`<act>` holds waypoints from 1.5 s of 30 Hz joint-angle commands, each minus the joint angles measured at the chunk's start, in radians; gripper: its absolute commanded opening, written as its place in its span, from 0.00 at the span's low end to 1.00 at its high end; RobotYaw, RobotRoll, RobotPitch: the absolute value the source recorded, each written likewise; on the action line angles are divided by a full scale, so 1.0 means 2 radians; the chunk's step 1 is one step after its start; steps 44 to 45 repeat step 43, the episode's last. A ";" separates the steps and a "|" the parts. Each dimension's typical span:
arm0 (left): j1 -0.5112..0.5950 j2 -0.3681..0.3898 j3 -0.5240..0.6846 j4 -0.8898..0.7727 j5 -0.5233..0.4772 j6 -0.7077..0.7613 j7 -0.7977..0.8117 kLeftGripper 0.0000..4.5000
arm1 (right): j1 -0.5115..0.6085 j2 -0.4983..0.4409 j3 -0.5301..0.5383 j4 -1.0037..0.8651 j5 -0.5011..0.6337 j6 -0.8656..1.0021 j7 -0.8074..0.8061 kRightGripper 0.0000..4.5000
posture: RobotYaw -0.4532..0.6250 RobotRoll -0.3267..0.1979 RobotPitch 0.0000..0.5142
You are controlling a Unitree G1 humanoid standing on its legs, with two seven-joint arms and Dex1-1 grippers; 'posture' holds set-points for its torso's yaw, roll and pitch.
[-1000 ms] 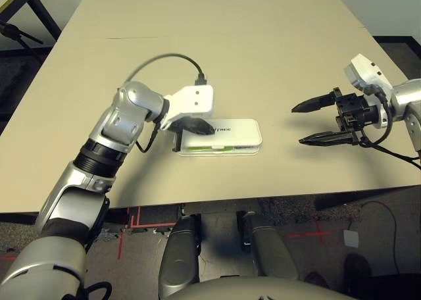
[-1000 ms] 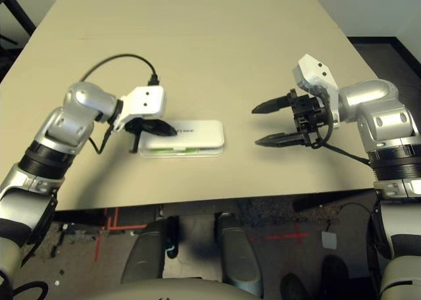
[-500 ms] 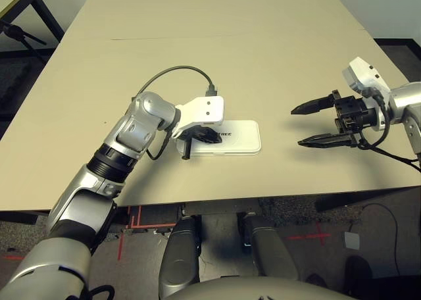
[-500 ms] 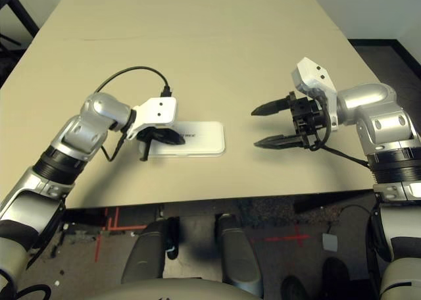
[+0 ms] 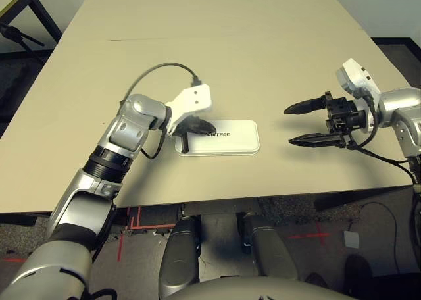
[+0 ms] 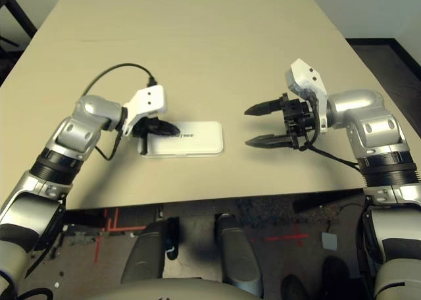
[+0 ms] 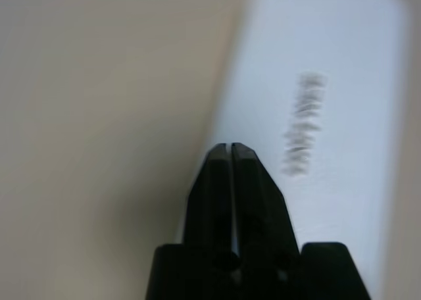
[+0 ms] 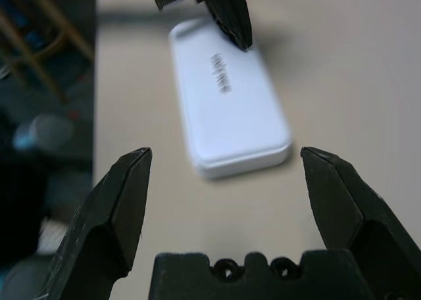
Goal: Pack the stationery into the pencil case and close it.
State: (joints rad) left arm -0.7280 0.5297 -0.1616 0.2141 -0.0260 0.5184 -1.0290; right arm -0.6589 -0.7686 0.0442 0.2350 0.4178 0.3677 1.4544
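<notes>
Jaws: the left gripper (image 7: 229,156) has its black fingers pressed almost together on nothing, and the right gripper (image 5: 310,123) is spread wide and empty.

Near the table's (image 5: 217,43) front edge, roughly at the middle of its width, the white pencil case (image 5: 227,137) lies flat with its lid down, dark lettering facing up, long side parallel to that edge. At the case's left end the left gripper's tips hover over the lid just beside the lettering; whether they touch the lid cannot be told. Off the case's right end, well apart from it and above the table's front right part, the right gripper points leftward at the case, one finger above the other.
</notes>
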 commanded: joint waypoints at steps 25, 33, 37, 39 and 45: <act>0.109 -0.097 0.312 -0.068 -0.050 -0.074 0.480 1.00 | -0.040 0.127 -0.175 0.278 -0.093 -0.219 -0.556 1.00 | 0.44 0.62 0.31; 0.117 -0.109 0.301 -0.013 -0.043 -0.124 0.519 1.00 | -0.046 0.137 -0.174 0.337 -0.103 -0.266 -0.598 1.00 | 0.42 0.62 0.27; 0.116 -0.113 0.296 -0.004 -0.049 -0.137 0.525 1.00 | -0.041 0.140 -0.175 0.347 -0.102 -0.278 -0.605 1.00 | 0.41 0.62 0.28; 0.119 -0.114 0.295 -0.005 -0.052 -0.138 0.528 1.00 | -0.038 0.142 -0.176 0.345 -0.100 -0.279 -0.605 1.00 | 0.41 0.62 0.28; 0.130 -0.116 0.296 -0.013 -0.057 -0.138 0.532 1.00 | -0.036 0.142 -0.179 0.343 -0.094 -0.279 -0.604 1.00 | 0.41 0.62 0.28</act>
